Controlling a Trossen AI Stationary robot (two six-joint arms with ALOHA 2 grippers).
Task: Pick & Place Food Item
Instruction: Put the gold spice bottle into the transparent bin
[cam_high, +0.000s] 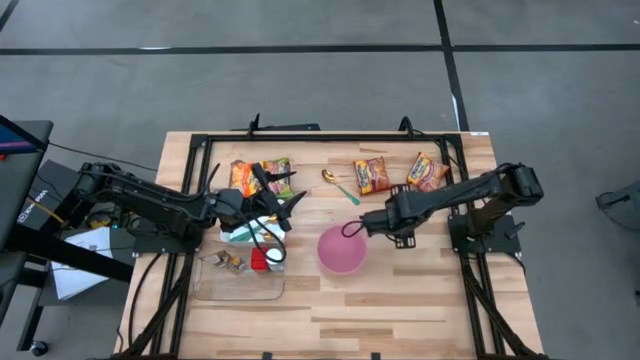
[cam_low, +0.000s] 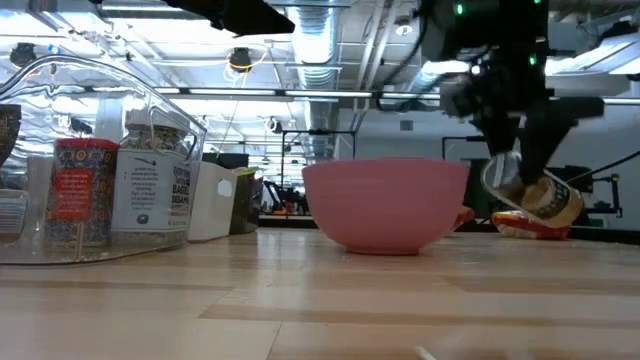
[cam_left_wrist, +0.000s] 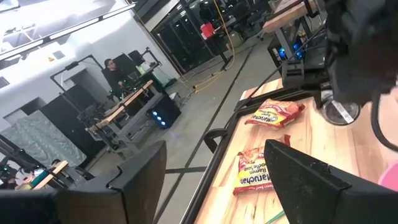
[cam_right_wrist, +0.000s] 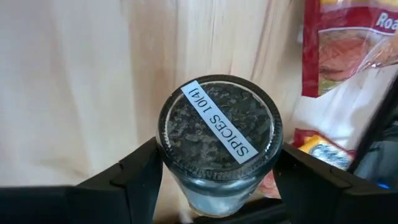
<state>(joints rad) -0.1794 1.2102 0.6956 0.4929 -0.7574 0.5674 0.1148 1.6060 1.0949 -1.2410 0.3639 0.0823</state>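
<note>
The right gripper (cam_right_wrist: 217, 171) is closed on a glass spice jar (cam_right_wrist: 217, 140), one finger (cam_right_wrist: 134, 177) pressed to each side of the jar. The jar's dark end, carrying a white label reading "SPICES 10(4)", faces the wrist camera. In the low view the jar (cam_low: 530, 195) is seen lifted clear of the table (cam_low: 320, 290) and tilted, just beside the pink bowl (cam_low: 385, 205). From above, the right gripper (cam_high: 360, 225) is placed at the bowl's (cam_high: 340, 250) upper right edge.

Two ramen packets (cam_high: 370, 175) (cam_high: 427, 172) lie flat along the far edge of the table, beyond the right arm. A gold spoon with a green handle (cam_high: 338, 184) lies between the packets and the left arm.

The left gripper (cam_high: 278, 208) is held off the surface near the table's centre-left, its fingers (cam_left_wrist: 140, 177) spread wide with nothing between them. Two more packets lie partly beneath it. A clear plastic container (cam_high: 240, 275) rests near the left arm; in the low view, jars with printed labels (cam_low: 75, 190) are seen through its wall (cam_low: 100, 90).
</note>
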